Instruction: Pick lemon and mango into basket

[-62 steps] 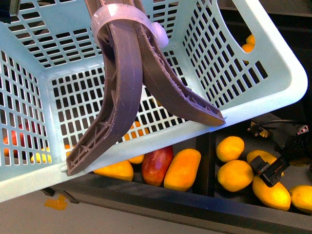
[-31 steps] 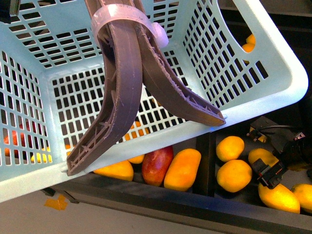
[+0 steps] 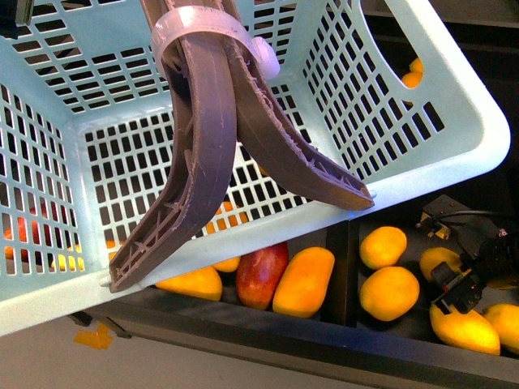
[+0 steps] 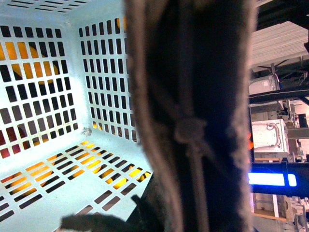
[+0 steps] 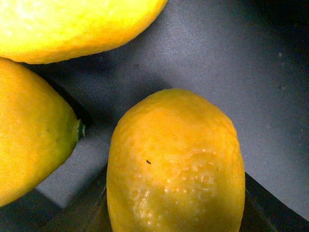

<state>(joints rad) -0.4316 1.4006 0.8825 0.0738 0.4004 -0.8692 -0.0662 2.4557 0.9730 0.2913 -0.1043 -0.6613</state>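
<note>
the teal basket (image 3: 474,134) hangs tilted close to the front camera, with nothing in it, its two brown handles (image 3: 203,146) bound together by a white tie (image 3: 195,24). below its near rim the mango (image 3: 304,280) lies in the left compartment, touching a red-blushed mango (image 3: 261,274). in the right compartment the right claw (image 3: 452,284) sits low among yellow fruits, its jaws spread either side of the lemon (image 5: 176,164) (whether the pads touch the skin is unclear). a blurred handle fills the left wrist view, and the left claw shows nowhere, so i cannot tell its state.
</note>
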